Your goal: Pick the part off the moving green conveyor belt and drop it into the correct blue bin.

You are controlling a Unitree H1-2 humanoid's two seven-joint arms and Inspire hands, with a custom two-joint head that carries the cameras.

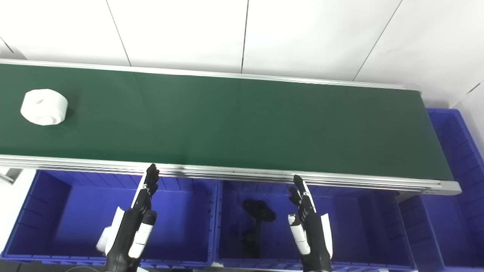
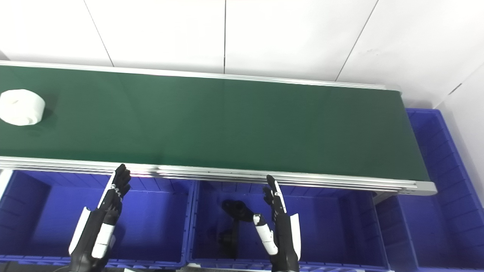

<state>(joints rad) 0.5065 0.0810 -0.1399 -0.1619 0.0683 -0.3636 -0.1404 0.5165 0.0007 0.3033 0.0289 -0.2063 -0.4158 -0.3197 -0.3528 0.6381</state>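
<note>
A white round part (image 1: 44, 107) with a hollow centre lies on the green conveyor belt (image 1: 234, 121) at its far left end; it also shows in the right eye view (image 2: 20, 107). My left hand (image 1: 134, 223) is open and empty, fingers straight, over the left blue bin (image 1: 56, 211) just below the belt's near rail. My right hand (image 1: 308, 223) is open and empty over the middle blue bin (image 1: 359, 226). Both hands are far from the part.
A black part (image 1: 259, 210) lies in the middle bin. A third blue bin (image 1: 459, 181) stands past the belt's right end. The belt's silver rail (image 1: 234, 173) runs just above my fingertips. A white wall stands behind the belt.
</note>
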